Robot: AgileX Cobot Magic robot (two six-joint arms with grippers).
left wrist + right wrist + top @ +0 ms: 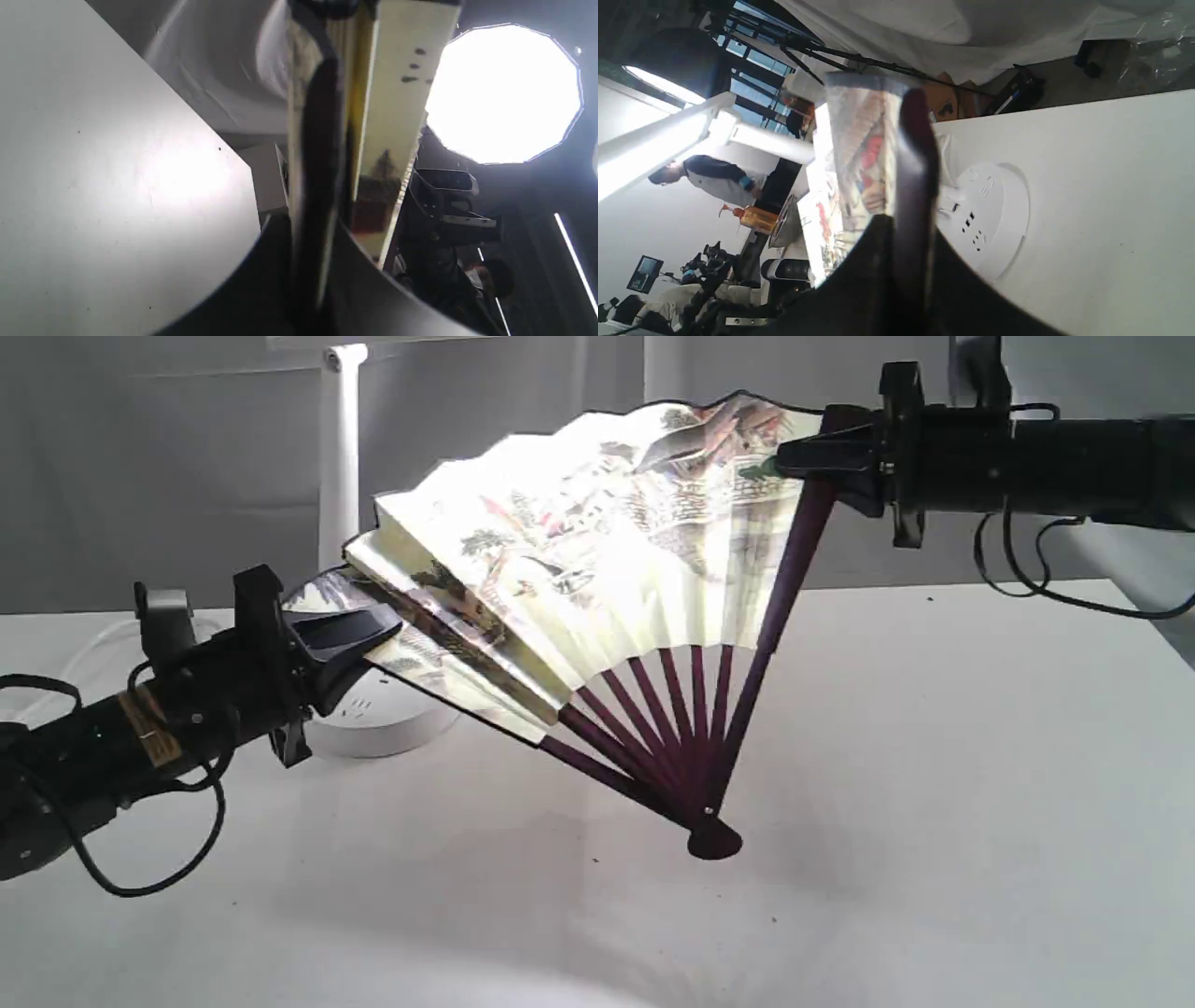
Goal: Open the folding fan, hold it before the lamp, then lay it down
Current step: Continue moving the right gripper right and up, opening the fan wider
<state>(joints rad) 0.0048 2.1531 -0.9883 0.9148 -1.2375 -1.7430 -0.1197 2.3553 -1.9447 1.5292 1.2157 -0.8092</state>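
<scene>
The folding fan point(597, 551) is spread partly open above the white table, its maroon ribs meeting at a pivot near the tabletop. Its cream painted leaf glows from light behind. My left gripper point(359, 630) is shut on the fan's left outer rib, where several pleats remain bunched. My right gripper point(794, 457) is shut on the right outer rib near the top. Behind the fan stands the lamp point(341, 476), a white post on a round base point(373, 719). The left wrist view shows the fan point(322, 140) edge-on between the fingers. The right wrist view shows the maroon rib point(915, 154) and the lamp base point(990, 214).
The white table point(934, 756) extends under and to the right of the fan. A grey curtain hangs behind. Black cables loop from both arms. In the left wrist view a bright round studio light point(504, 93) shines overhead.
</scene>
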